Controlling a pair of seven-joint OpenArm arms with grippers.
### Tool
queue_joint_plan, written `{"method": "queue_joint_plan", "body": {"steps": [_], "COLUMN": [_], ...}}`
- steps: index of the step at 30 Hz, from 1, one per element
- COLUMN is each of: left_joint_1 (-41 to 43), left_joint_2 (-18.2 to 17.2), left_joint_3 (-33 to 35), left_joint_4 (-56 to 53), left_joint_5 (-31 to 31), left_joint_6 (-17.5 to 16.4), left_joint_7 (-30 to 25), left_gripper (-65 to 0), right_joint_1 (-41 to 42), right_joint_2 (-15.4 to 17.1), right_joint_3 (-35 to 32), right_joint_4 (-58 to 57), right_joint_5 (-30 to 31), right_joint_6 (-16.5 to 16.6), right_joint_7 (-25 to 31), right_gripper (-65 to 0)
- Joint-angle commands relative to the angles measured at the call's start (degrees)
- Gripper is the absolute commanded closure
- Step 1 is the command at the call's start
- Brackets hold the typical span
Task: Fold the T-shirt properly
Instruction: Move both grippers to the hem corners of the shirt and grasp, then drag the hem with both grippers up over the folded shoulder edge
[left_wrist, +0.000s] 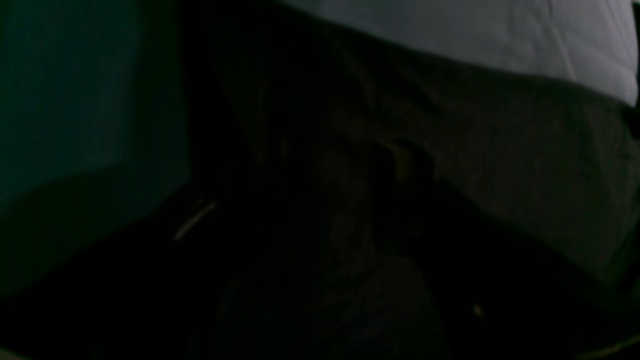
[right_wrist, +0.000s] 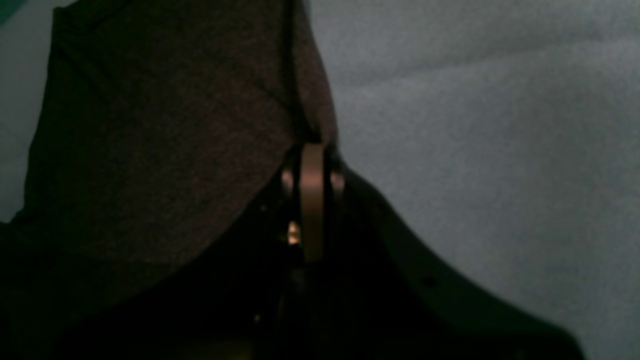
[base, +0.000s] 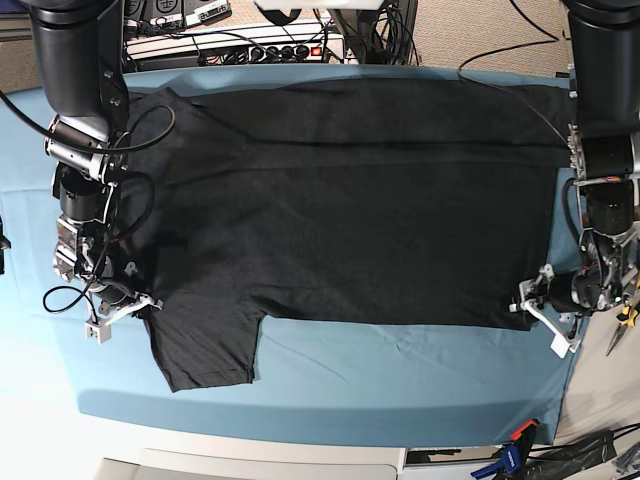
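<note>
The dark T-shirt (base: 340, 200) lies spread flat, plain side up, on the teal table cloth (base: 400, 370). One short sleeve (base: 205, 345) points toward the front edge. At the shirt's left edge beside that sleeve, my right gripper (base: 128, 300) is shut on the fabric. The right wrist view shows its fingertips (right_wrist: 312, 155) pinched on the dark T-shirt (right_wrist: 165, 140). My left gripper (base: 530, 305) sits low at the shirt's front right corner, jaws part open. The left wrist view is very dark and shows the T-shirt (left_wrist: 500, 165) close up, with a pale patch along the top and dim teal cloth at the left.
Cables and a power strip (base: 250, 45) run along the back edge. Yellow-handled pliers (base: 625, 318) lie off the table's right side, and clamps (base: 510, 455) hold the cloth at the front right corner. Bare teal cloth borders the shirt's front.
</note>
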Motion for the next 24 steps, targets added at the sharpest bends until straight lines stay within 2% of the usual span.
{"method": "queue_joint_plan", "body": {"steps": [1, 4, 9, 11, 13, 16, 22, 24], "left_joint_1": [-1.60, -1.88, -2.86, -3.43, -3.63, -3.61, -3.56, -3.58], "left_joint_2": [-0.66, -0.70, -0.68, -0.68, -0.70, -0.70, -1.66, -2.29], "left_joint_3": [-0.07, -0.07, -0.07, -0.07, -0.07, -0.07, -0.07, -0.07], "left_joint_4": [0.63, 0.66, 0.66, 0.66, 0.76, 1.22, 2.75, 2.97], "left_joint_5": [0.04, 0.04, 0.02, -0.07, -0.17, -0.17, -0.72, -2.03], "left_joint_6": [-0.04, -0.17, -1.16, -1.09, -1.07, -1.11, -1.20, -2.56], "left_joint_7": [-0.07, -0.20, -0.61, -1.31, -2.34, -3.37, -2.23, -0.90], "left_gripper": [-32.7, -30.9, -23.5, -14.2, 0.0, 0.0, 0.0, 0.0], "right_joint_1": [1.29, 1.29, 1.29, 1.29, 1.29, 1.29, 0.00, -1.03], "right_joint_2": [0.72, 0.68, 0.70, 0.70, 0.72, 0.83, 1.84, 2.12], "right_joint_3": [0.02, 0.02, 0.02, 0.02, 0.02, 0.02, 0.02, 0.00], "right_joint_4": [0.63, 0.63, 0.63, 0.63, 0.63, 0.83, 8.52, 11.93], "right_joint_5": [-0.31, -0.28, -0.28, -0.28, -0.28, -0.28, -0.07, 0.94], "right_joint_6": [0.17, 0.15, 0.15, 0.15, 0.15, 0.63, 11.20, 11.20], "right_joint_7": [-0.74, -0.61, -0.59, -0.59, -0.55, -0.20, -0.98, -3.02], "right_gripper": [0.0, 0.0, 0.0, 0.0, 0.0, 0.0, 0.0, 0.0]}}
